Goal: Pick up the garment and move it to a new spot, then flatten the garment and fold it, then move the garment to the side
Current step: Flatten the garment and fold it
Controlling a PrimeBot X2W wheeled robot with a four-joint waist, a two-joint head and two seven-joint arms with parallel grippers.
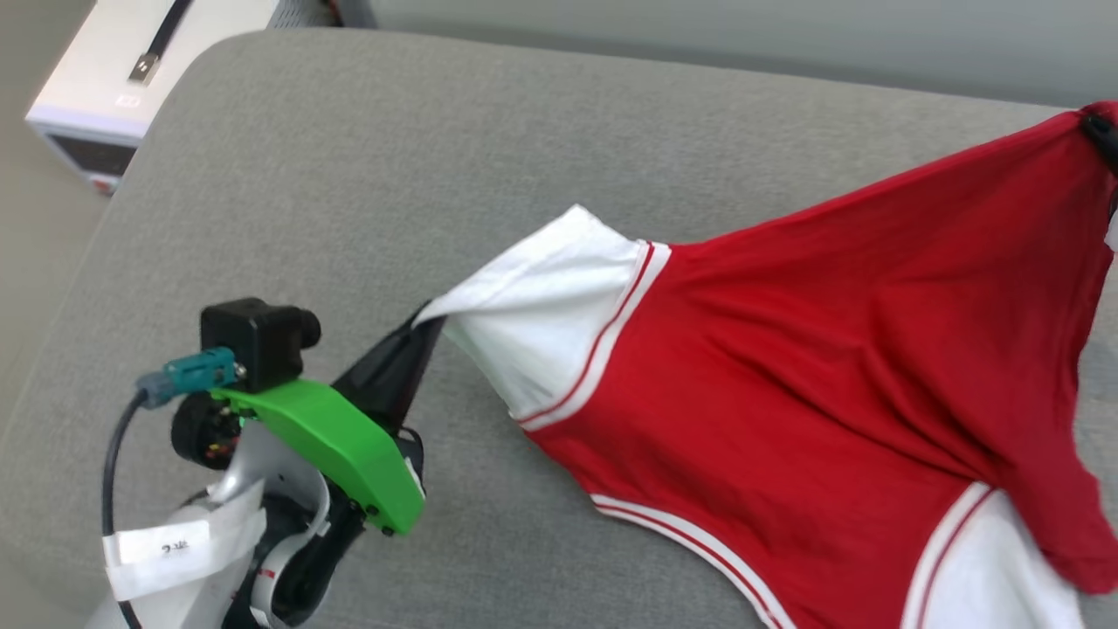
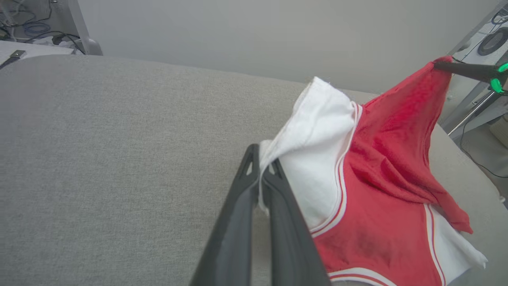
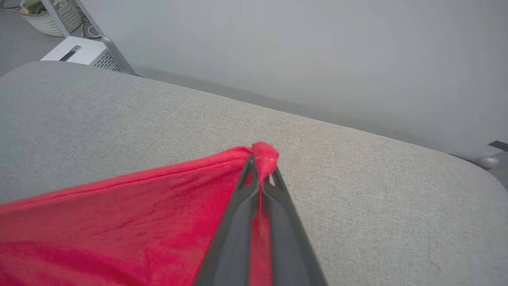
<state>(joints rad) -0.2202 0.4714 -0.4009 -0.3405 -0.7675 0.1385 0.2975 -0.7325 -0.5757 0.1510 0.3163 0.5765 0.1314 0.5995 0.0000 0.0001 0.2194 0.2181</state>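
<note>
On the left gripper (image 2: pixel 262 163) the jaws are pressed together on the edge of a white sleeve (image 2: pixel 317 131), with a thin fold of cloth pinched between the two dark fingers (image 2: pixel 238 222). From the head view this gripper (image 1: pixel 428 319) is held well above the grey upholstered cushion (image 1: pixel 367 175), and a green mount (image 1: pixel 341 437) and a small black camera (image 1: pixel 258 336) sit on the wrist behind it.

On the right gripper (image 3: pixel 260 167) the jaws are likewise closed, nipping a bunched red corner of the garment (image 3: pixel 119 206). That corner is lifted clear of the cushion (image 3: pixel 377 190), towards its far right corner (image 1: pixel 1102 131).

The garment (image 1: pixel 786 367), a red T-shirt with white sleeves, is stretched between the two grips across the right half of the cushion. Its red body rises in a taut ridge to the raised corner and sags into folds below. Red-and-white striped trim (image 1: pixel 629 306) runs where the held sleeve (image 1: pixel 541 323) joins the body. A second striped band (image 1: pixel 690 533) curves along the edge facing the cushion's near side. The other white sleeve (image 1: pixel 987 568) lies at the near right edge, partly under a hanging red flap.

Beyond the cushion's far left corner stands a white box-shaped device (image 1: pixel 131 61).
</note>
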